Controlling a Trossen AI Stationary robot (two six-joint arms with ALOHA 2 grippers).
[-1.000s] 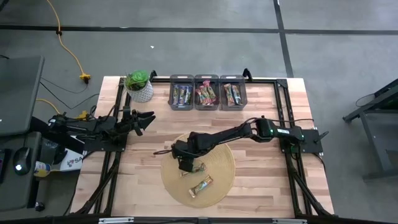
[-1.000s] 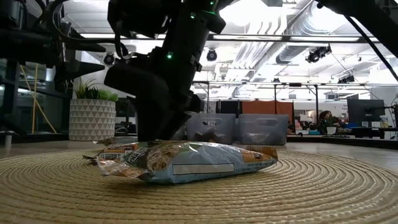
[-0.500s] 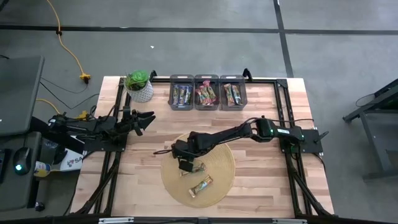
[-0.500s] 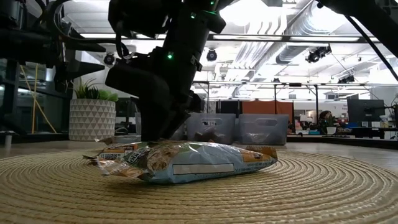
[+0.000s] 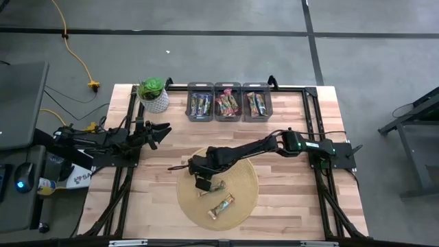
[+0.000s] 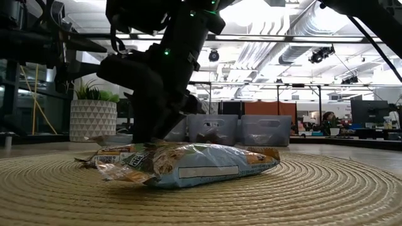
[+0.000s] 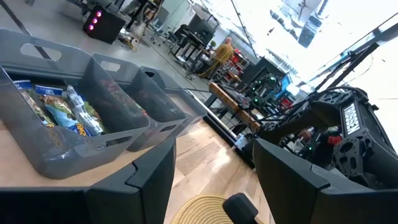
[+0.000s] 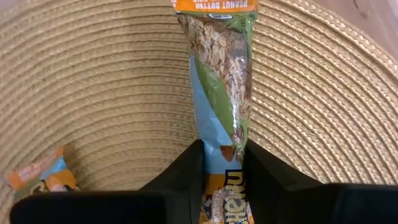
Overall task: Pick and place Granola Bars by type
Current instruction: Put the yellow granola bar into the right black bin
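Note:
Two granola bars lie on the round straw mat (image 5: 236, 180). My right gripper (image 8: 222, 168) stands over the mat's left part (image 5: 204, 182) and is shut on a bar with a green, blue and orange wrapper (image 8: 217, 81). The second bar (image 5: 221, 205) lies loose nearer the table's near edge and fills the low view (image 6: 213, 164); its end also shows in the right wrist view (image 8: 37, 177). My left gripper (image 7: 214, 180) waits open at the table's left side (image 5: 161, 130), touching nothing. My right gripper pinches the green and blue bar across its width, one finger (image 8: 186, 171) on each long side (image 8: 221, 146), well back from its orange end (image 8: 214, 5). The fingers come from above, pointing down. The wrapper narrows between them. The bar lies flat on the mat.
Three grey bins (image 5: 200, 105), (image 5: 228, 105), (image 5: 256, 105) stand in a row at the far edge, each holding sorted bars. A potted plant (image 5: 152, 95) sits at the far left corner. Black frame rails run along both table sides.
My right gripper has shifted slightly toward the table's left, low over the mat. The bar under it has slid a little the same way along the mat, and the loose bar's left end has been nudged.

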